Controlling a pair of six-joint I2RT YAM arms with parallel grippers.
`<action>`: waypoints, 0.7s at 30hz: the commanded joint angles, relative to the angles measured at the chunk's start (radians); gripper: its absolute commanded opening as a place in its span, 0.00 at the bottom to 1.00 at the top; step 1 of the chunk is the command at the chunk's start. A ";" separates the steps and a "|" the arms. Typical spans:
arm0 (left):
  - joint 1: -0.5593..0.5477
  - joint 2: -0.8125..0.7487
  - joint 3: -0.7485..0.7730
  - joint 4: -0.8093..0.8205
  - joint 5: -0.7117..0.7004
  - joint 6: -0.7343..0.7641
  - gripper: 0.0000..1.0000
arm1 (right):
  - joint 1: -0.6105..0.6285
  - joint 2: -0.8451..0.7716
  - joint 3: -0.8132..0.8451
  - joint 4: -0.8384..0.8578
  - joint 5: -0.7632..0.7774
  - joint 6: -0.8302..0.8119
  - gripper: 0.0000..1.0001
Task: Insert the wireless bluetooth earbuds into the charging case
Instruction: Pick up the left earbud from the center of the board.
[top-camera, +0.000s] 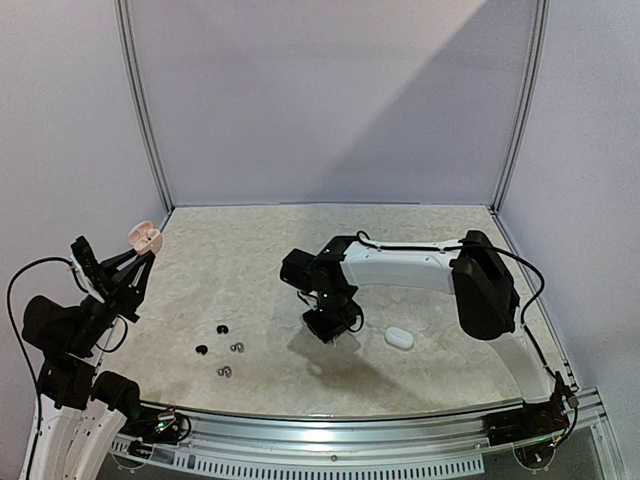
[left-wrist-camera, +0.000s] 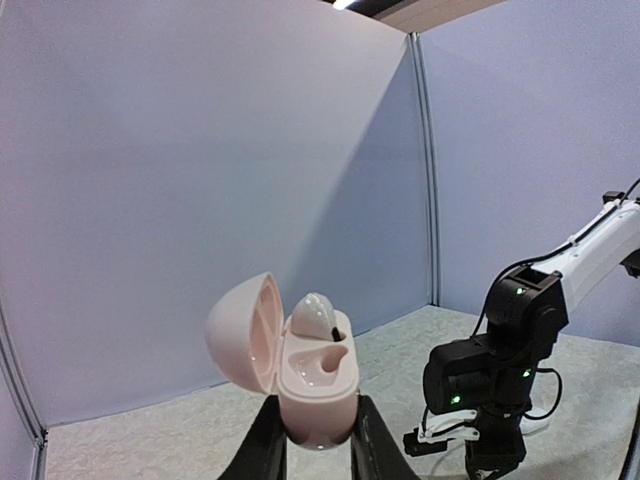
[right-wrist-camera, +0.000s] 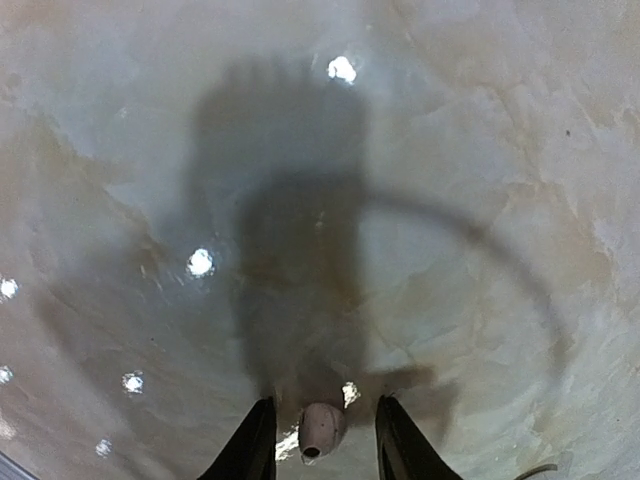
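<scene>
**Left wrist view: pink case held up, lid open**

At the tabletop's left edge the left arm is cocked upward, left fingers clamped on the pink case (upright, lid swung left, one white bud standing in it). Stretched to mid-tabletop, the right arm bends its wrist down, right fingers spread either side of a pale bud, not touching it. The bud's long axis runs along the fingers, dark tip toward the camera. Fingertips are in view.

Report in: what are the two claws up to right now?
Left claw shut on open pink case, one white bud seated. Right claw open, straddling a pale bud. Nothing in the way.
</scene>
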 joint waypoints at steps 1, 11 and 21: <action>-0.001 -0.012 -0.006 -0.004 0.008 0.005 0.00 | -0.009 0.046 0.022 -0.021 -0.010 -0.011 0.32; -0.002 -0.012 -0.006 -0.002 0.009 0.004 0.00 | -0.008 0.036 0.039 -0.020 -0.022 -0.006 0.12; -0.014 -0.012 0.000 0.009 0.035 0.013 0.00 | 0.010 -0.058 0.249 -0.034 0.099 -0.044 0.07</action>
